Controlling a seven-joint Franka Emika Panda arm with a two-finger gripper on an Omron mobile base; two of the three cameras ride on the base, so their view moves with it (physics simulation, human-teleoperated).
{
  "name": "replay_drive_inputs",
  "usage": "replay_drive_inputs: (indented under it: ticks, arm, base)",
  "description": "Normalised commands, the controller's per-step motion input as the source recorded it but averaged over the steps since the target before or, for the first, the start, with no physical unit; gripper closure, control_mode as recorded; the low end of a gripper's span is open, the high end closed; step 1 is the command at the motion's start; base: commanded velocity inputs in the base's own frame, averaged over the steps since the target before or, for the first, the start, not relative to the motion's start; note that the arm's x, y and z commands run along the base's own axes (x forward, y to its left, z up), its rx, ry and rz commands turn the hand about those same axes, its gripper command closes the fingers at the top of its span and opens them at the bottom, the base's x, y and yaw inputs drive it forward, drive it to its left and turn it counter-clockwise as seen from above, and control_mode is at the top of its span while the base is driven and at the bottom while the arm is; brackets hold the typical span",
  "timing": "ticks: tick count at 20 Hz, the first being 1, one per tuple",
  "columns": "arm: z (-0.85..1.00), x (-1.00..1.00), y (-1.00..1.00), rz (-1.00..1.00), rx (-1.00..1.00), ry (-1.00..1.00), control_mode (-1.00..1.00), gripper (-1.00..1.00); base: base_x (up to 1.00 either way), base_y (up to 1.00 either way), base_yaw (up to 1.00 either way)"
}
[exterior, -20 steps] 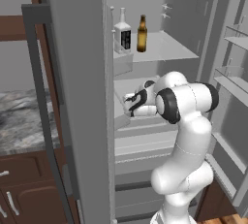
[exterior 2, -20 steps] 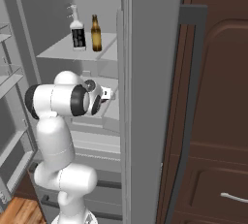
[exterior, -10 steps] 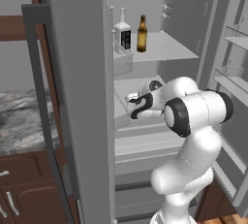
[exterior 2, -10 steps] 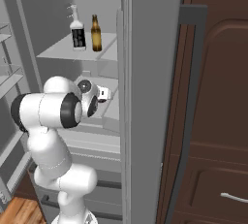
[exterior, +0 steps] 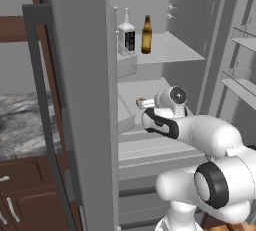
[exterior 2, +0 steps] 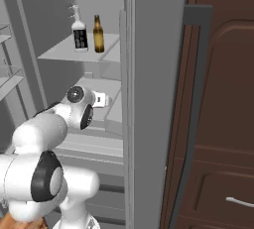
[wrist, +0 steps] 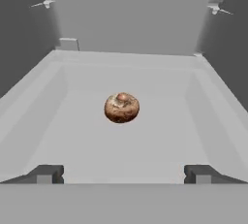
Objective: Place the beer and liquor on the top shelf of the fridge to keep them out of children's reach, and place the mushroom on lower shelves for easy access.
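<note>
Reddish-brown mushroom (wrist: 121, 107) lies on a pale lower shelf (wrist: 97, 145) of the open fridge (exterior: 165, 75), roughly mid-shelf, clear of both side walls and of the back wall. Hand view: the two dark fingertips (wrist: 44, 173) sit at the near edge of that shelf, far apart, with the mushroom ahead of them and centred between; no contact. Jaws are wide apart and hold nothing.

Gripper (wrist: 121, 174) is just inside the fridge opening at lower-shelf height; in the left base view the white arm (exterior: 200, 140) reaches in from the lower right, its hand at the shelf's near edge.

Top shelf (exterior: 170, 50): liquor (exterior: 126, 34), clear with a black label and white neck, stands upright on the left; beer (exterior: 146, 36), amber with a long neck, stands upright just beside it on the right. The bottles are close but not visibly touching. Right base view shows the same pair, liquor (exterior 2: 78, 30) left of beer (exterior 2: 98, 34).

Dark brown cabinets (exterior 2: 223, 124) stand to the right of the fridge.
</note>
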Motion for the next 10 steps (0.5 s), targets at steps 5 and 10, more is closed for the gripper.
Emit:
replay_drive_inputs:
  ticks: [5,10]
  arm:
    - [0.97,-1.00,-0.01,0.00,-0.03,0.00,-1.00,-1.00]
    - [0.98,-1.00,0.00,0.00,-0.02,0.00,-1.00,-1.00]
  base:
    - [0.00,0.00,0.00]
    - [0.00,0.00,0.00]
